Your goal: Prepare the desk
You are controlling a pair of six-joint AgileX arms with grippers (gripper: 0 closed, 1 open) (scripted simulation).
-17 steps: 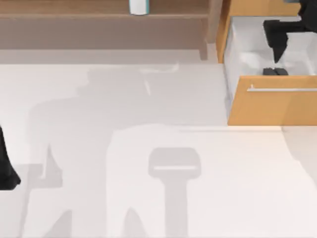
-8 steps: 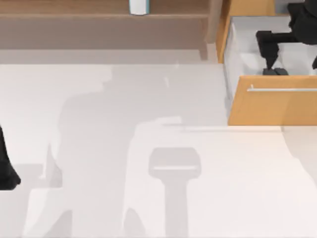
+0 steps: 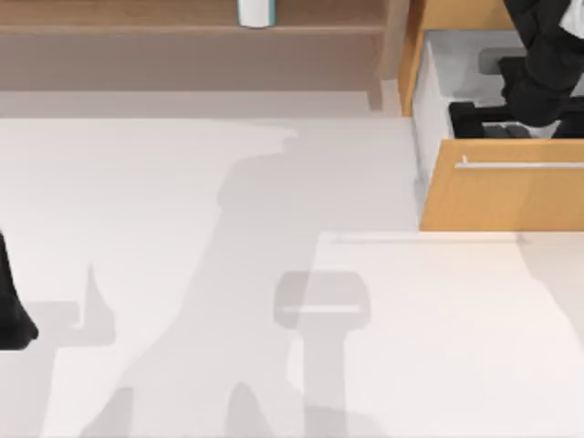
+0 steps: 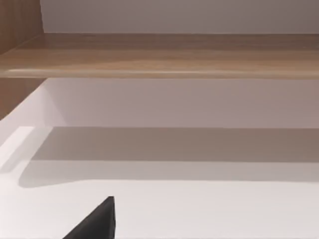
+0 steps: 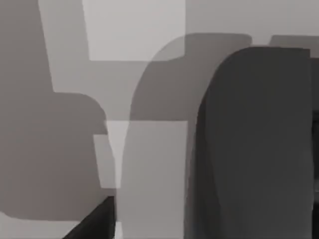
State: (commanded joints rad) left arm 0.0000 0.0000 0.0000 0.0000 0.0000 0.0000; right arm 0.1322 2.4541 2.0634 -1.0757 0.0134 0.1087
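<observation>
Since the earlier frame, the right tool has been lowered deeper into the open drawer at the surface's two o'clock, its finger state undeterminable, suggesting something is being reached inside, while the left arm is parked at nine o'clock.

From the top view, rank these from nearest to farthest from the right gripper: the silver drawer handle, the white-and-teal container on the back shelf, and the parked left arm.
The right gripper is down inside the open drawer, at the table's right.
1. Silver drawer handle: on the drawer's front, just beside the gripper.
2. White-and-teal container: on the back shelf, toward the middle.
3. Left arm: at the table's left edge.
</observation>
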